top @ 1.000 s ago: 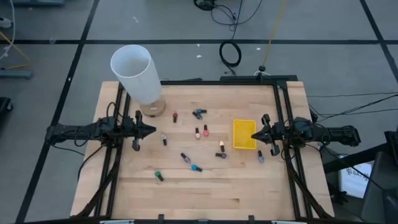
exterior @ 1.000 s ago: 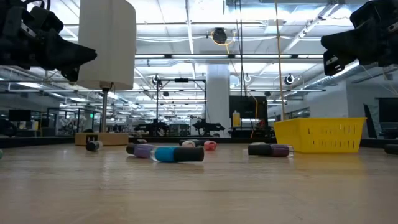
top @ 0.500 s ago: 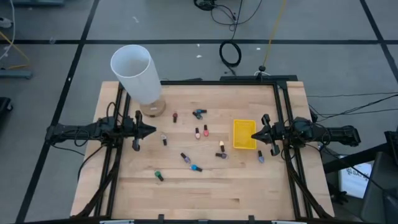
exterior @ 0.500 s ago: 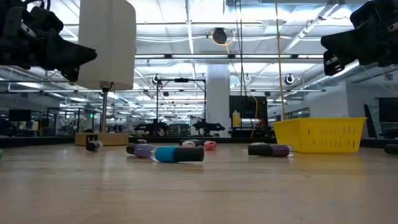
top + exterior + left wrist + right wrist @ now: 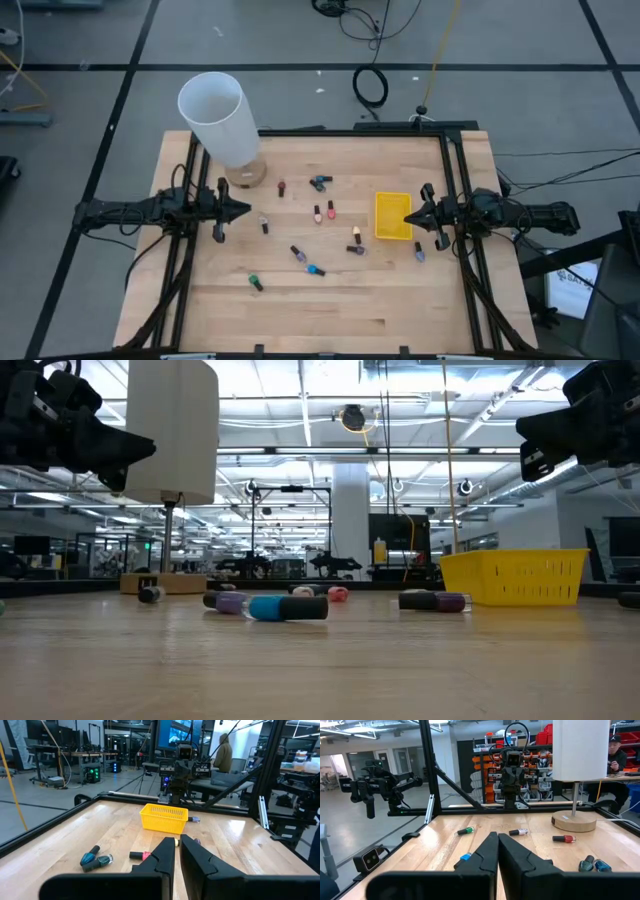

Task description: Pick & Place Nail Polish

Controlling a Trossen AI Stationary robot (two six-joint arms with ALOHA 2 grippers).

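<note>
Several small nail polish bottles lie on their sides across the wooden table's middle: a red one [image 5: 282, 187], a teal pair [image 5: 320, 182], pink ones [image 5: 324, 211], a purple one [image 5: 298, 253], a blue one [image 5: 316, 270], a green one [image 5: 255, 283] and one [image 5: 419, 251] near the right arm. My left gripper [image 5: 246, 210] hovers shut at the table's left side, pointing level toward the middle. My right gripper [image 5: 406, 217] hovers shut at the right side, facing it, beside the yellow bin [image 5: 392, 215]. Both sets of fingers [image 5: 177, 839] [image 5: 497, 835] hold nothing.
A tall white cylinder [image 5: 215, 118] on a round wooden base [image 5: 246, 176] stands at the far left. Black frame rails [image 5: 455, 170] run along the table's left, right and far edges. The bare wood near the front edge [image 5: 330, 320] has free room. A person sits beyond the table [image 5: 618, 755].
</note>
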